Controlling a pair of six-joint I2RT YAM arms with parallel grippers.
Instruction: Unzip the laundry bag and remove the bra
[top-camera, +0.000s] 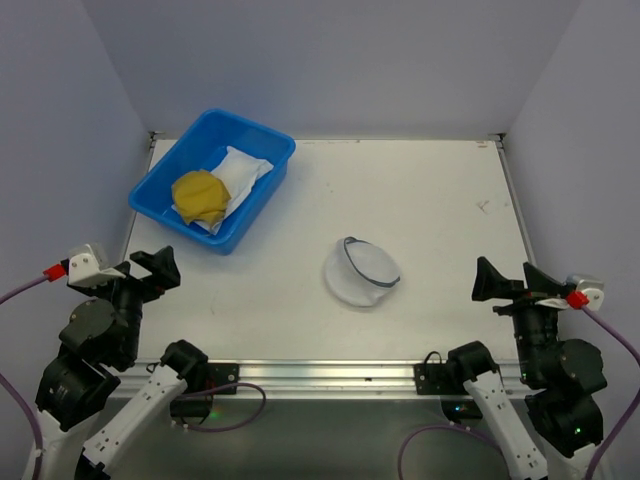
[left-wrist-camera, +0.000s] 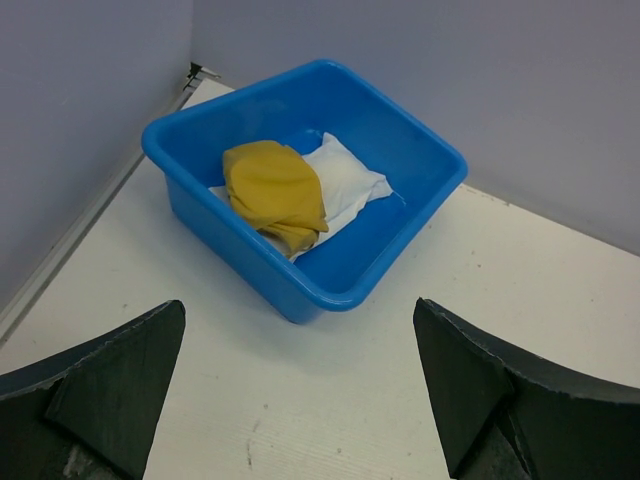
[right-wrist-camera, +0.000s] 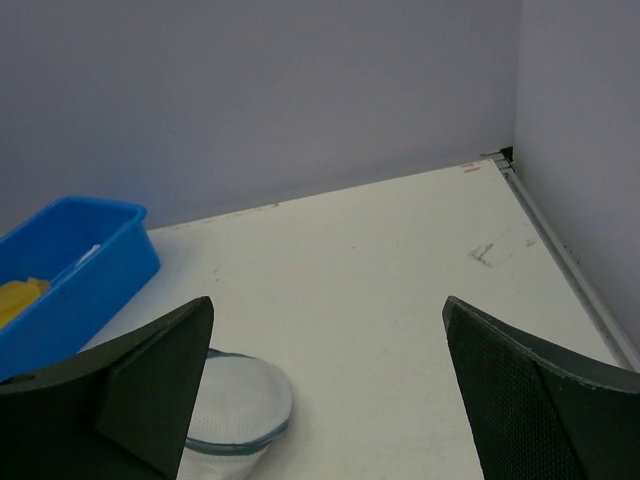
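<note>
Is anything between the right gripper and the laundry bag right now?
Nothing visible does. The laundry bag lies alone on the table, to the left of the right gripper, whose jaws are open. The blue tub sits far left, off that line.

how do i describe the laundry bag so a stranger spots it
On the white table, look near the middle, right of the blue plastic tub. The white translucent mesh laundry bag lies alone; its dome shape and dark zipper rim distinguish it from the tub's flat white cloth.
</note>
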